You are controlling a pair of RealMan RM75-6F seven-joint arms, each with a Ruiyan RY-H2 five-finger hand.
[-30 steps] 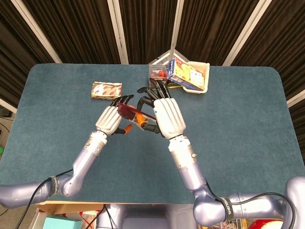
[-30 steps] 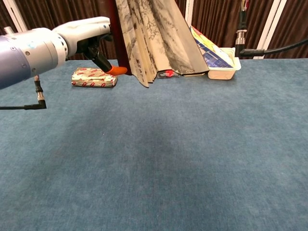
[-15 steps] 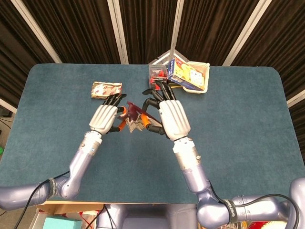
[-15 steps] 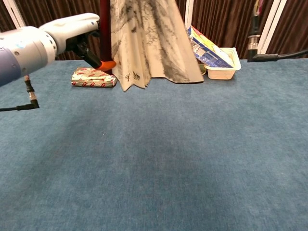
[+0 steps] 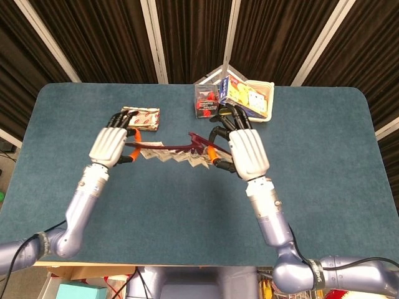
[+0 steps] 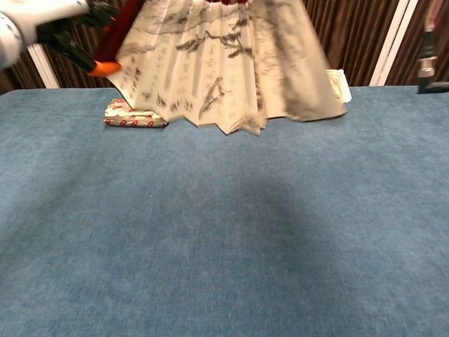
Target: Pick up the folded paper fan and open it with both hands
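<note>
The hands have pulled well apart since half a second ago, and the paper fan has gone from a narrow bunch of pleats to a wide spread. In the head view the left hand sits toward the left of the blue table, its dark fingers curled down over the left end of the fan, an orange fingertip showing against the pleats; it grips the fan's dark red outer stick there. The right hand is near the middle of the table, fingers curled around the other end, where the dark red guard stick runs in under them. Between the two hands the fan stretches as a zigzag pleated band, held up off the table. From the chest view the fan hangs broad across the upper frame, cream paper with ink-brush trees and writing, its pleated lower edge well above the cloth; the left hand shows at the top left corner pinching the red stick, and the right hand is out of that view. On the table at far left lies a red and silver foil packet, just beyond the left hand. At the far edge stand a small clear box with red contents and a white tray holding a colourful carton.
</note>
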